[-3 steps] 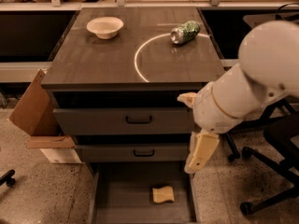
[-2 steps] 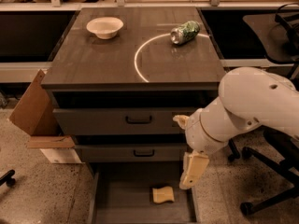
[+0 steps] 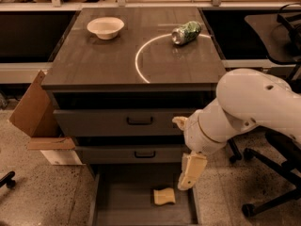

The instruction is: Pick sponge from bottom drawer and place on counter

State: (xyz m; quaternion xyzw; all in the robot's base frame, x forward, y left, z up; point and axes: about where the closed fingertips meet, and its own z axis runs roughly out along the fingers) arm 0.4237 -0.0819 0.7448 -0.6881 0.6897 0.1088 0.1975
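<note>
The yellow sponge [image 3: 164, 196] lies flat on the grey floor of the open bottom drawer [image 3: 122, 202], right of its middle. My gripper [image 3: 188, 174], pale yellow and padded, hangs from the white arm just above and to the right of the sponge, over the drawer's right side, not touching it. The counter [image 3: 99, 60] is the dark wood-grain cabinet top with a white arc.
A white bowl [image 3: 105, 27] and a green can on its side [image 3: 186, 32] sit on the counter. A cardboard box [image 3: 40, 119] stands left of the cabinet. Office chair bases [image 3: 270, 192] stand at the right. The two upper drawers [image 3: 139, 121] are closed.
My arm and gripper have moved down and left, closer to the sponge in the drawer. The sponge has not moved.
</note>
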